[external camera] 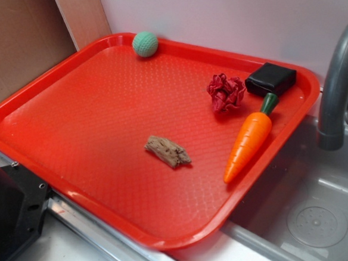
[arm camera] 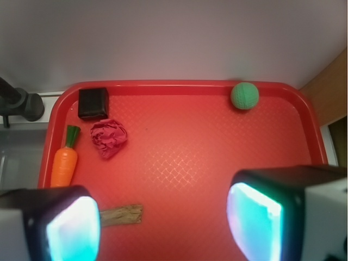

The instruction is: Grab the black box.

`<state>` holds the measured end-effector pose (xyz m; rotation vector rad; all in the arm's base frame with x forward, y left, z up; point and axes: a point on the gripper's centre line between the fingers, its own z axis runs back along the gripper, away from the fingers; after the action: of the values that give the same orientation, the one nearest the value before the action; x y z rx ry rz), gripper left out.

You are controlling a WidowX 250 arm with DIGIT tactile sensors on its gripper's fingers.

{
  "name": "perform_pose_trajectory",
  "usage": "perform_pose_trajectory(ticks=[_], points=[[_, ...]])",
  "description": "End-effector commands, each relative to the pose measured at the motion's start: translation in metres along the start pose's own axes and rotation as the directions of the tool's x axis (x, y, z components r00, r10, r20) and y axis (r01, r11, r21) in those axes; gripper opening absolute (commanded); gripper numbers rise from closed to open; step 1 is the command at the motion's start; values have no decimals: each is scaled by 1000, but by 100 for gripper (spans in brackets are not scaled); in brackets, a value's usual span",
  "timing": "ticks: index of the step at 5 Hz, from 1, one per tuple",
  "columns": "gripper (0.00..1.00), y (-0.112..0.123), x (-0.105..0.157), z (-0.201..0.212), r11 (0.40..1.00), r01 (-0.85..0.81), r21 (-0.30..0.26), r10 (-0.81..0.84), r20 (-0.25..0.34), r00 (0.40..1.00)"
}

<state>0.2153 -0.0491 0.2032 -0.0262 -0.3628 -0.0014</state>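
The black box [external camera: 271, 78] lies flat in the far right corner of the red tray [external camera: 89, 112], beside a crumpled red wrapper [external camera: 226, 93] and just beyond the carrot's green stem. In the wrist view the black box [arm camera: 93, 103] shows at the tray's upper left corner. My gripper [arm camera: 163, 228] hangs high above the tray's middle, open wide, with the brown wood chunk and bare red tray showing between its glowing pads [arm camera: 73, 231]. The gripper itself is out of the exterior view.
An orange toy carrot [external camera: 248, 144] lies along the tray's right rim. A brown wood chunk [external camera: 168, 151] sits mid-tray, and a green ball [external camera: 145, 43] rests at the far rim. A grey faucet [external camera: 338, 89] and sink [external camera: 311, 216] stand to the right.
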Motion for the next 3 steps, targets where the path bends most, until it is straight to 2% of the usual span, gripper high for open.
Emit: perform_pose_trajectory(ticks=[1, 2, 3], points=[[100, -24, 49, -70, 989, 126, -77, -124, 30, 992], [100, -41, 48, -90, 982, 157, -109, -155, 24, 988], [100, -54, 59, -121, 959, 193, -209, -185, 59, 981]])
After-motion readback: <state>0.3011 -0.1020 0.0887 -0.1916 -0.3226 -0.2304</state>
